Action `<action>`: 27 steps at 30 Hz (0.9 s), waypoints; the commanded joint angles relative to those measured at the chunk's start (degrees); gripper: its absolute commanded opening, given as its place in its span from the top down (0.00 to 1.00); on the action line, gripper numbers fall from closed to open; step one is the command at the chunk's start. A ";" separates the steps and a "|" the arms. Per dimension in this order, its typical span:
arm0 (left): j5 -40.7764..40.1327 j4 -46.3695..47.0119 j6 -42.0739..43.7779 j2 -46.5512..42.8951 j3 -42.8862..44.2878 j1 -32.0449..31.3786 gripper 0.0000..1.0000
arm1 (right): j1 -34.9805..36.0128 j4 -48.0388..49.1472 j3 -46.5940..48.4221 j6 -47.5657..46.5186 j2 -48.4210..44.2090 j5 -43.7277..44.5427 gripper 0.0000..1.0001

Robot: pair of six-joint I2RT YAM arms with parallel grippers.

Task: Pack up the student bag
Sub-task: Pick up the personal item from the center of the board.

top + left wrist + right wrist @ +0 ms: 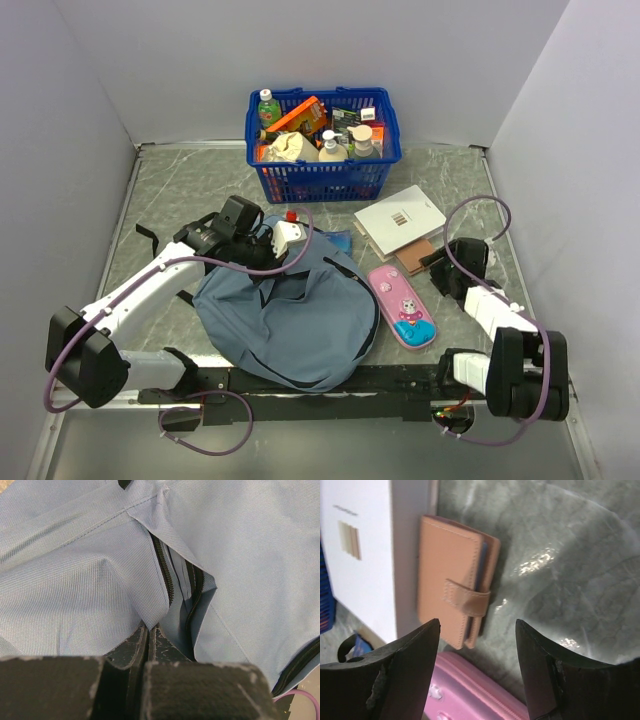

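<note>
The student bag (300, 325), soft grey-blue fabric, lies slumped at the front middle of the table. In the left wrist view its cloth (75, 580) fills the frame, with a dark zip (162, 565) running along a parted opening. My left gripper (148, 628) is shut, pinching a fold of the bag's fabric beside that zip; from above it sits at the bag's upper edge (282, 255). My right gripper (477, 625) stands open above the table, empty, just short of a tan snap wallet (452, 580) and beside a pink pencil case (470, 692).
A blue plastic basket (322, 180) full of bottles and packets stands at the back. A white book (398, 218) lies on other books right of the bag, the tan wallet (415, 258) beside it. The pink pencil case (402, 306) lies by the bag's right side.
</note>
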 commanded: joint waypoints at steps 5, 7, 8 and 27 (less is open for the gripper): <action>4.09 0.28 0.26 -0.35 2.84 0.05 0.99 | -1.38 5.21 2.33 1.51 5.93 2.85 0.31; 4.18 0.10 0.34 -0.52 2.93 0.05 0.99 | -1.56 8.10 2.16 1.43 7.60 2.59 0.31; 4.18 0.01 0.43 -0.53 3.01 0.14 0.99 | -1.73 8.89 2.24 1.86 8.13 1.80 0.31; 4.36 -1.13 1.22 0.70 3.80 0.06 0.99 | -0.68 29.11 -1.54 5.82 13.59 -7.96 0.48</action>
